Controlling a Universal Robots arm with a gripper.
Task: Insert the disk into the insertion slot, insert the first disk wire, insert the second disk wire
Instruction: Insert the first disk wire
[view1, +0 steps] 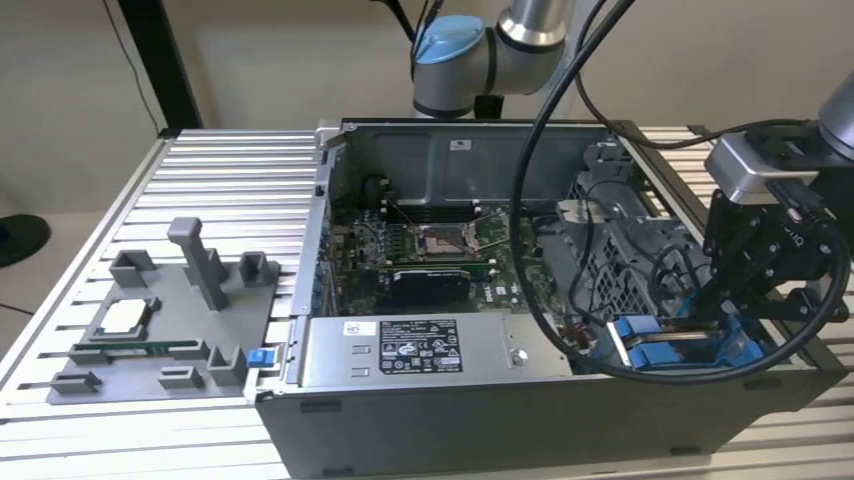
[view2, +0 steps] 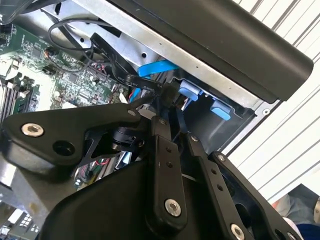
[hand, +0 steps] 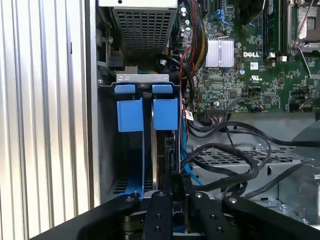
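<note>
The gripper (view1: 731, 325) hangs low over the insertion slot (view1: 663, 343), at the corner of the open computer case (view1: 507, 430) on the exterior view's right. In the first wrist view the disk (hand: 168, 150) stands edge-on inside the slot beneath a blue latch (hand: 165, 114). The jaws are pinched almost together on a small black connector (hand: 175, 182).

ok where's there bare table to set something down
Bare ribbed table lies behind the grey fixture tray, bordered by the computer case wall, on the exterior view's left; a thin strip runs in front of that tray. Crowded: the insertion slot, where the gripper and black cables sit.
</note>
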